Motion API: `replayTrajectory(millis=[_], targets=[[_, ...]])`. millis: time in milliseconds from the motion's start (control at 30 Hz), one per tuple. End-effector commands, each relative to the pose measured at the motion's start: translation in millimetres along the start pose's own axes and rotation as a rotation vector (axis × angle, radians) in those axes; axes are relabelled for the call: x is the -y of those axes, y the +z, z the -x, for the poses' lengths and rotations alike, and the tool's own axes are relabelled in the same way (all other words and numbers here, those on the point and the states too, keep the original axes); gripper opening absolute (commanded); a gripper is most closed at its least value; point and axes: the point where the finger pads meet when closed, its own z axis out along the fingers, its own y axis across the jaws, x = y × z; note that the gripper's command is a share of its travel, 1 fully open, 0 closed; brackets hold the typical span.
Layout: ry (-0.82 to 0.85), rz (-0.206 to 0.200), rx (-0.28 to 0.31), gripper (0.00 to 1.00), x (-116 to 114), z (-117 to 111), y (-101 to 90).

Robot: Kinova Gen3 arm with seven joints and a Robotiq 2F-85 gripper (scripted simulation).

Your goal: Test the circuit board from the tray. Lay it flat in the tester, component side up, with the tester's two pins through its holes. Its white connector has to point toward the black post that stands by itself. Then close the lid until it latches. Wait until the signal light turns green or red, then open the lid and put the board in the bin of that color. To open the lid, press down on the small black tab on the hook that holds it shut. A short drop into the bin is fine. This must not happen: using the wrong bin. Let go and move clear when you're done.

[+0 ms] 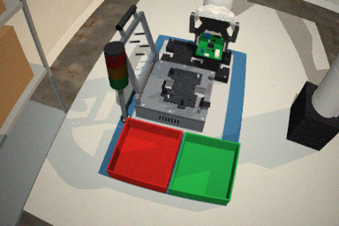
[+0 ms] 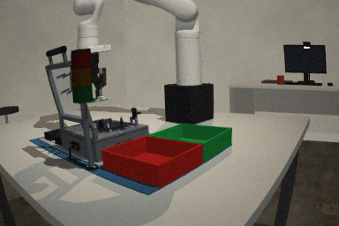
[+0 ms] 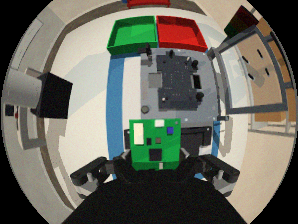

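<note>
My gripper (image 1: 214,38) is shut on the green circuit board (image 1: 210,46) and holds it flat, component side up, in the air above the black tray (image 1: 194,56). In the wrist view the board (image 3: 154,143) sits between my fingers with its white connector (image 3: 139,133) at its left corner. The grey tester (image 1: 181,91) stands in front of the tray with its lid (image 1: 139,44) swung open and upright on the left. Its nest is empty. A single black post (image 2: 133,114) stands on the tester's near right side. The signal light (image 1: 116,65) looks dim.
The red bin (image 1: 146,154) and the green bin (image 1: 204,167) stand side by side in front of the tester on the blue mat. The arm's black base (image 1: 311,115) stands at the right. The lid's handle (image 1: 125,17) rises high at the left.
</note>
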Motion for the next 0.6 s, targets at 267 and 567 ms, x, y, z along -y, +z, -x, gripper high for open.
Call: replayTrajectory(millis=[267, 567], targets=[[-0.005, -0.001, 0.005, 0.77, -22.5, -61.2, -7.0], [-0.005, -0.001, 0.005, 0.77, -36.0, -99.9, -10.4]])
